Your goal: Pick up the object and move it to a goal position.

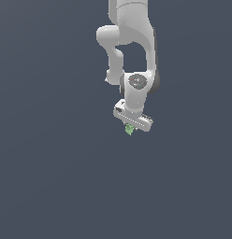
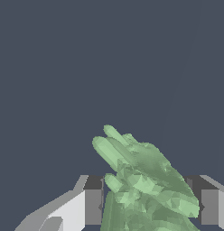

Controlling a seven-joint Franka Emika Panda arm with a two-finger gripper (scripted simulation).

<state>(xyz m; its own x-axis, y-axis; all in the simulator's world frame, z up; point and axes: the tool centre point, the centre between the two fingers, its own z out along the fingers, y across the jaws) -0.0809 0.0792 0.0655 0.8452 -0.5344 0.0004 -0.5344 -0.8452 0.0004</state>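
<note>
The object (image 1: 129, 129) is a tiny light-green bumpy lump that sticks out just below the white arm's hand in the exterior view. My gripper (image 1: 130, 128) points down and its fingers are closed on the lump. In the wrist view the object (image 2: 143, 180) fills the space between the two fingers (image 2: 92, 205), with mottled green ridges spreading outward past the fingertips. Both fingers press against its sides. The lump's lower part is hidden by the frame edge.
The white arm (image 1: 134, 51) comes down from the top of the exterior view. Around it there is only a plain dark grey-blue surface (image 1: 52, 177), with no other objects or edges in sight.
</note>
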